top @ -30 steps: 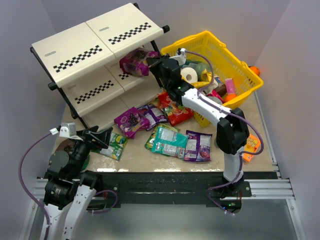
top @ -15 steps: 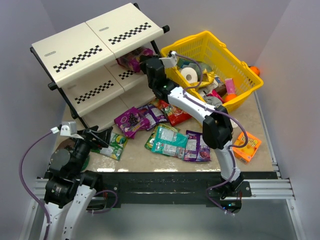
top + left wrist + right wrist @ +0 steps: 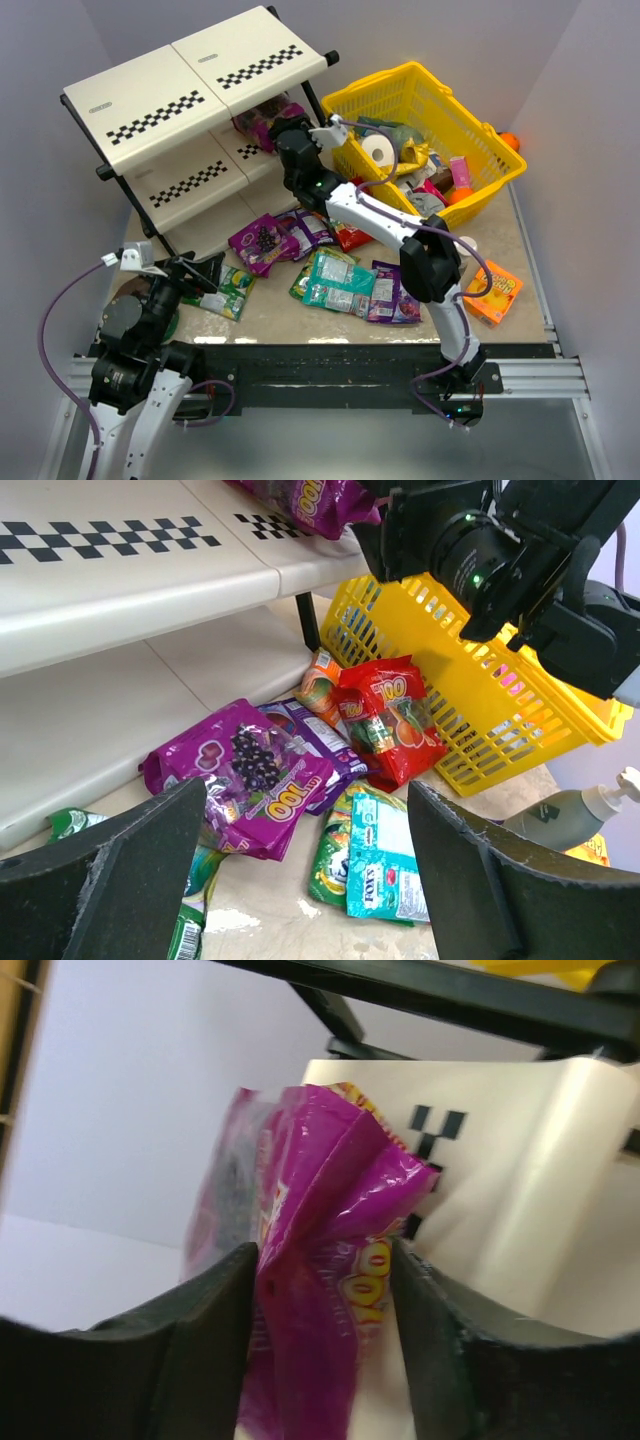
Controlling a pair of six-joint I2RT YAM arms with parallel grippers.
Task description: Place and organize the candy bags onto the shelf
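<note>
Top external view shows the right gripper (image 3: 282, 130) reaching under the top board of the big cream shelf with checkered strips and a black frame (image 3: 150, 85). It is letting go of a shiny magenta candy bag (image 3: 258, 117) on the middle board. The top board and the arm hide most of this bag.

In the right wrist view, two dark fingers (image 3: 200, 1340) open around the magenta bag, one on each side. The bag is crumpled and stands up between them. Its print is blurry, and only some round yellow letters show. A cream shelf board with small black squares is behind it.

In the left wrist view, the left gripper (image 3: 305, 880) has its fingers wide apart with nothing between them. It hangs well above the table in front of the shelf. Loose bags lie on the table past it:
- a purple candy bag with grapes (image 3: 240, 775)
- a red candy bag (image 3: 390, 720) just beside the yellow plastic mesh basket (image 3: 480, 720)
- a teal candy bag (image 3: 385, 860)

A green candy bag (image 3: 65, 820) peeks out by the left finger and is mostly hidden. The right finger cuts off a grey bottle with a white pump (image 3: 570, 815).

From the top, a small orange cardboard box (image 3: 495, 290) lies near the right edge of the table. The things inside the basket are jumbled and hard to tell apart.
</note>
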